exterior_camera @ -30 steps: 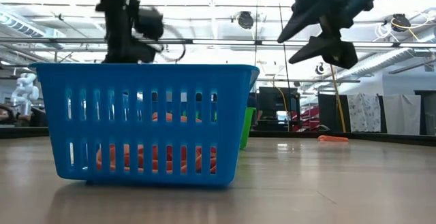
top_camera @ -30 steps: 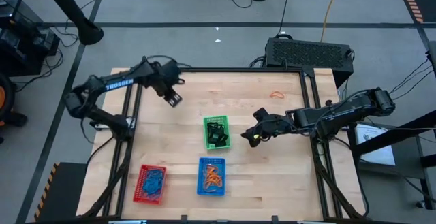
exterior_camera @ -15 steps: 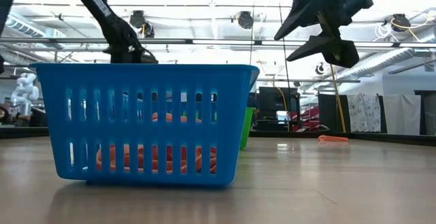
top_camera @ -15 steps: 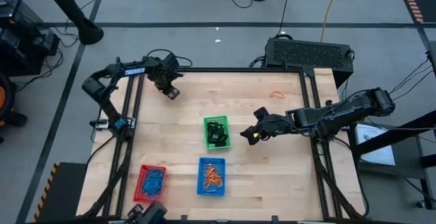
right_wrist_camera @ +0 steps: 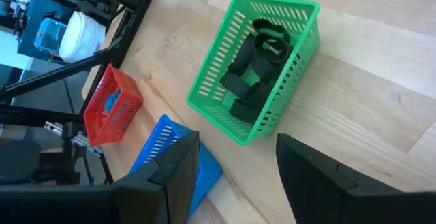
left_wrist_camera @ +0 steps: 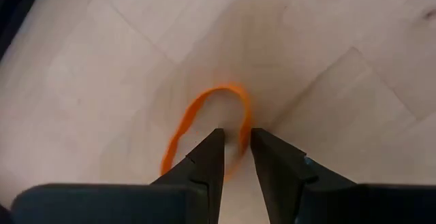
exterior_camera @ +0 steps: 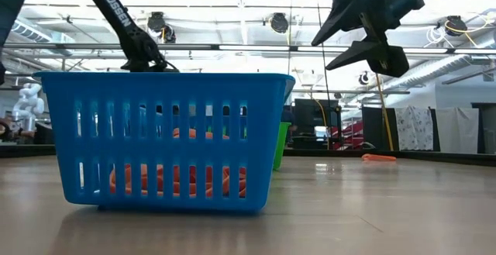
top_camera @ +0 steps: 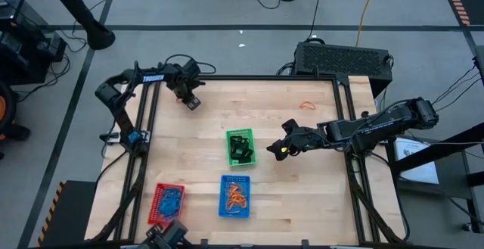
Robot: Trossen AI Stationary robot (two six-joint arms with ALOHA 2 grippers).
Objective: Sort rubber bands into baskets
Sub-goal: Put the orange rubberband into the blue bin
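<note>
My left gripper (left_wrist_camera: 235,137) points down over the table's far left corner (top_camera: 190,101), its fingers a narrow gap apart. An orange rubber band (left_wrist_camera: 204,125) lies flat on the wood beneath it, one side of the loop running between the fingertips. My right gripper (top_camera: 283,149) hovers open with nothing in it, right of the green basket (top_camera: 241,147), which holds black bands. Near the front edge, the blue basket (top_camera: 235,196) holds orange bands and the red basket (top_camera: 169,203) blue ones. A second orange band (top_camera: 308,105) lies at the far right. My left gripper comes from above, with a fingertip (left_wrist_camera: 212,146) on either side of one strand (left_wrist_camera: 244,125) of the orange band. The band lies flat on the table. Whether the fingers touch it, I cannot tell.
Bare wood lies between the far left corner and the baskets. A black box (top_camera: 344,58) stands beyond the far right edge. In the low view the blue basket (exterior_camera: 163,139) fills the left foreground and hides my left gripper.
My left gripper has gone down and toward the table's far left corner, stopping over the orange band; in the low view it has sunk behind the blue basket. My right arm has kept still.
</note>
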